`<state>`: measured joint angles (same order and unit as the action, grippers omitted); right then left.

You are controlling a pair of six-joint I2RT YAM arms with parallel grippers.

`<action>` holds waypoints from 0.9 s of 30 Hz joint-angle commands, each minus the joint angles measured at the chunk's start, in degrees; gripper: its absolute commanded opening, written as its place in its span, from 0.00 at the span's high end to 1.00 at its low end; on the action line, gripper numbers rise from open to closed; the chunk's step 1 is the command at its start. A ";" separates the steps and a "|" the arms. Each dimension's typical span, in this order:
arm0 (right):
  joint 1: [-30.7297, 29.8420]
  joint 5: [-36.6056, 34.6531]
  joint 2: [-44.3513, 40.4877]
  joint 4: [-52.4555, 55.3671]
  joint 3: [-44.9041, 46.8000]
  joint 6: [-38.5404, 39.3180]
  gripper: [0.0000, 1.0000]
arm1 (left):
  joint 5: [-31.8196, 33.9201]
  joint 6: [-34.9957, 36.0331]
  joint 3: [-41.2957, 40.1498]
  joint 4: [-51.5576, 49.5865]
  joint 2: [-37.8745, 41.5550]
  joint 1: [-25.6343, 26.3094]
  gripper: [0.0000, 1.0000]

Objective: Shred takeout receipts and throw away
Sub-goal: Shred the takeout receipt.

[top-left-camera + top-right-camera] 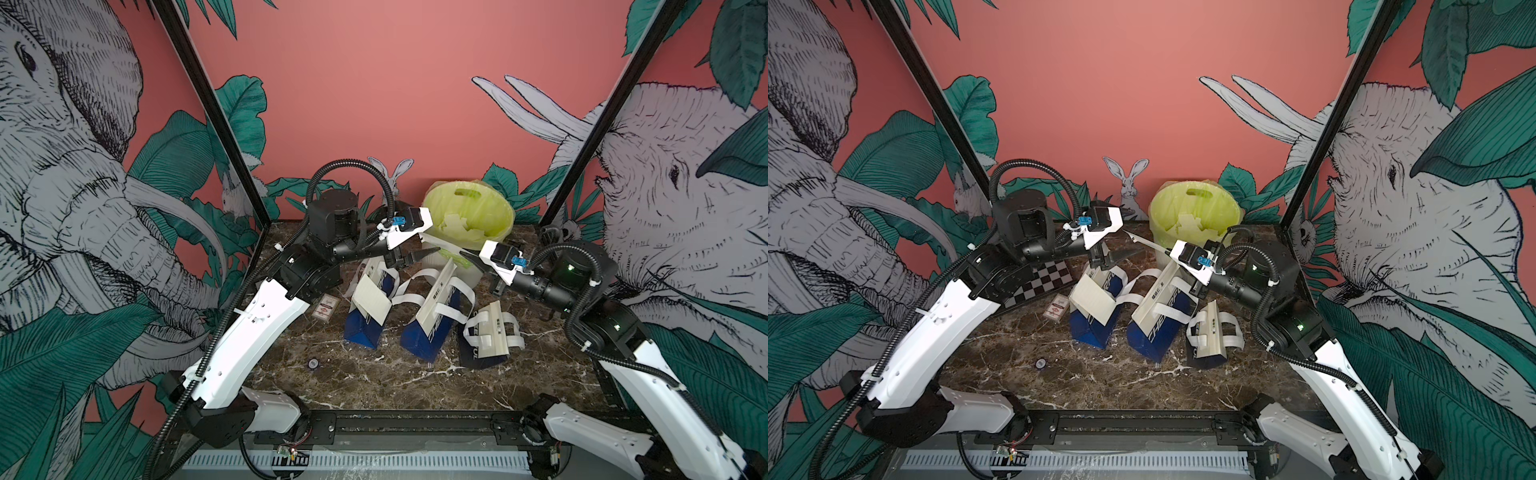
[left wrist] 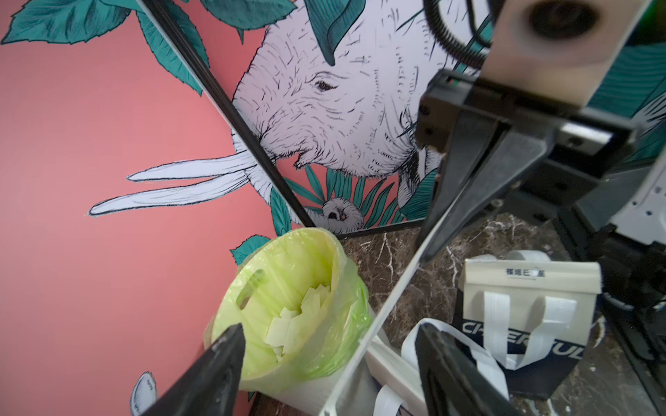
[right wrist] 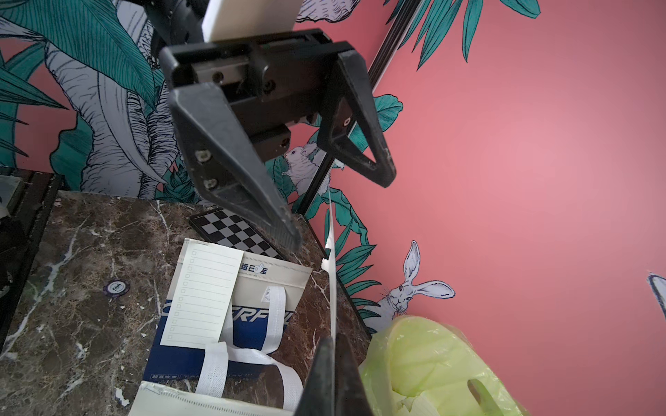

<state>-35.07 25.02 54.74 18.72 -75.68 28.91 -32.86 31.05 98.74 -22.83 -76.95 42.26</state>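
At the 9 o'clock side of the table (image 1: 374,386) a small red-and-white card (image 1: 327,308) lies flat, out of play. Just toward 3 o'clock from it, one whole receipt (image 1: 371,300) lies on the left blue bag (image 1: 361,332), untouched.

Above that bag my left fingers (image 2: 223,360) stand released and wide apart. The receipt strip (image 2: 378,317) I'm working on runs edge-on through the gap between them, not pinched. At its other end my right fingers (image 3: 324,374) are clenched on it and hold it taut in the air above the bags.

Farther toward 3 o'clock are the middle bag (image 1: 428,336) and the right bag (image 1: 478,353). I can't tell whether a slip lies on either, because their cream flaps look much like paper. At 1 o'clock from both hands stands the bin (image 1: 494,208) with its yellow-green liner, and torn paper pieces (image 1: 455,229) lie inside.

I judge I'm mid-shred on this strip, between tears. Next I'd close the left fingers on the paper close to the right grip, then open the right fingers to shift the grip. The strip looks short of the bin's mouth, so I'd carry both hands toward 1 o'clock before letting any piece drop.
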 commanded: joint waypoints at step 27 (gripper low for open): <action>0.22 4.52 -0.25 -6.78 -0.35 -1.09 1.00 | -12.88 -2.20 4.49 -3.62 -1.38 -0.07 0.65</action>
<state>-35.07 29.15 54.59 15.68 -75.68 28.47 -43.53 28.60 102.08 -26.76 -79.18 42.28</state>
